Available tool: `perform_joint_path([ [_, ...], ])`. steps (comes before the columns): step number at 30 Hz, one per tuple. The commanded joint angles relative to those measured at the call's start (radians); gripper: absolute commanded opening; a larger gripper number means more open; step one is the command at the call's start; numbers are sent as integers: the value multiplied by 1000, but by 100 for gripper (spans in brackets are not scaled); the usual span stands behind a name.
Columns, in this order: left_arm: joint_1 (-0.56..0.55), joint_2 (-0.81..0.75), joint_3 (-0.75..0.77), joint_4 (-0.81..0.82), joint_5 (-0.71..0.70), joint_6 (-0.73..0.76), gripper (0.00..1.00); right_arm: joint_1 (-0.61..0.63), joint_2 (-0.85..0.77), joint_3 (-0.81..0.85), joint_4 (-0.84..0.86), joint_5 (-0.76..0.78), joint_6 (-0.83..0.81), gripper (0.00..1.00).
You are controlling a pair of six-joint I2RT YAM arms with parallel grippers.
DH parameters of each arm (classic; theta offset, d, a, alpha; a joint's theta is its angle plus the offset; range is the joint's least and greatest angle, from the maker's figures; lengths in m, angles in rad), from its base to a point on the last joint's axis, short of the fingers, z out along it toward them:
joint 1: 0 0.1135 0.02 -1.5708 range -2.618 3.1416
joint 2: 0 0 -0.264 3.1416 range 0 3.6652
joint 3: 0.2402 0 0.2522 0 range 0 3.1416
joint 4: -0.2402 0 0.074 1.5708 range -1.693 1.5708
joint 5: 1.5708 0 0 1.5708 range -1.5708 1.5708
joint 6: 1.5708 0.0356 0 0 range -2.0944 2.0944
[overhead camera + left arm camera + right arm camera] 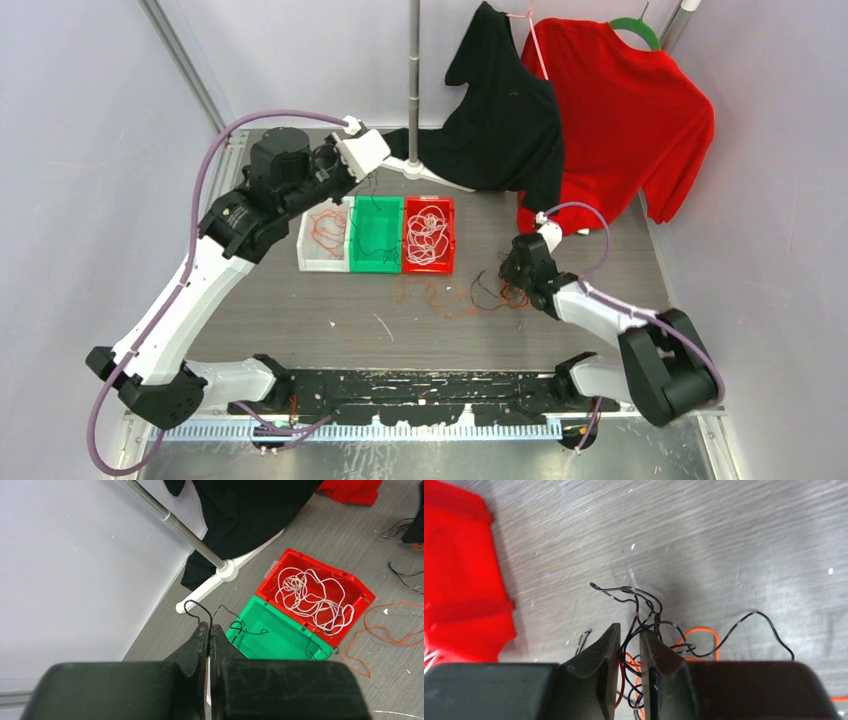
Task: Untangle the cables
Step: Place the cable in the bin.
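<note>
Black wire (644, 600) tangles with orange wire (704, 628) right of the tabletop's middle, the right gripper's (629, 630) jaws slightly apart astride it. Pinch black alone, lift slowly. The left gripper (209, 626) clamps another black strand (193, 603) over the green bin (280, 640).

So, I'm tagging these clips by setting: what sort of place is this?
Probably a robot lab test cell: plain pale walls box in a grey table, two arms are bolted at its near edge, and the props look staged: coloured bins, thin cables, hung shirts.
</note>
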Motion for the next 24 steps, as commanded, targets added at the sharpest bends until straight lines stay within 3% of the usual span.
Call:
perform_joint_path([
  [1,-4,21,20,88,-23,25,0,62,-150,-47,-61,-15,80,26],
  [11,-1,104,-5,162,-156,128,0,147,-370,-50,-196,-13,129,25],
  [17,1,105,-34,193,-187,167,0,155,-376,-38,-197,-31,145,24],
  [24,1,153,-49,134,-145,86,0,227,-355,-63,-142,-23,216,18],
])
